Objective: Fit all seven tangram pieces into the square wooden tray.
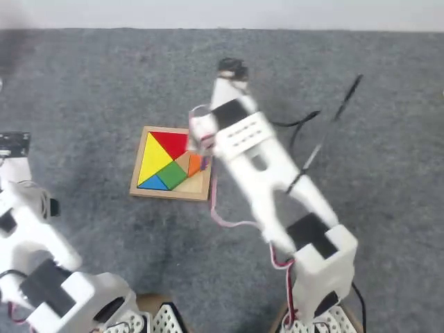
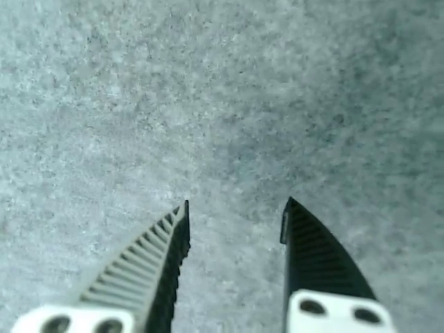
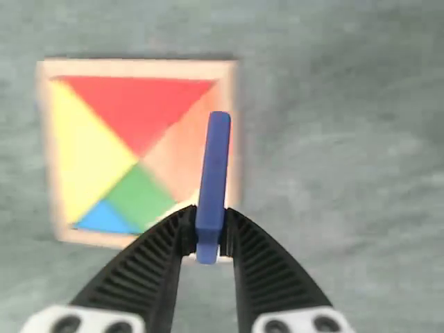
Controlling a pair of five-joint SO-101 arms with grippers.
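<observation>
The square wooden tray (image 1: 171, 195) lies flat on the grey, felt-like tabletop (image 1: 90, 83), a little left of the middle of the high view. Inside it a red triangle (image 1: 171, 142) fills the upper part and a yellow triangle (image 1: 154, 164) the left part, the two meeting along a diagonal. Below them sit a green piece (image 1: 182, 174) and a small light blue triangle (image 1: 154, 184) at the lower left corner. An orange piece (image 1: 195, 164) shows at the right side, partly hidden by the arm above it. Between the red, green and orange pieces a patch of bare wood is visible.

In the right wrist view the same tray (image 3: 139, 66) appears with its red (image 3: 135, 104), yellow (image 3: 87, 159), green (image 3: 139, 198) and light blue (image 3: 104, 216) pieces. A dark blue piece (image 3: 214, 163) is held in the air over the tray's uncovered part. The right claw (image 3: 210, 214) is clamped on the lower end of this piece, one ribbed finger (image 3: 163, 243) pressing each flat face.

The right arm (image 1: 263, 173) stretches from the lower right of the high view up to the tray's right edge.

The left arm (image 1: 35, 243) is at the lower left of the high view, well apart from the tray. The left claw (image 2: 236, 202) has its fingers spread apart, with bare grey tabletop (image 2: 222, 104) between them.
</observation>
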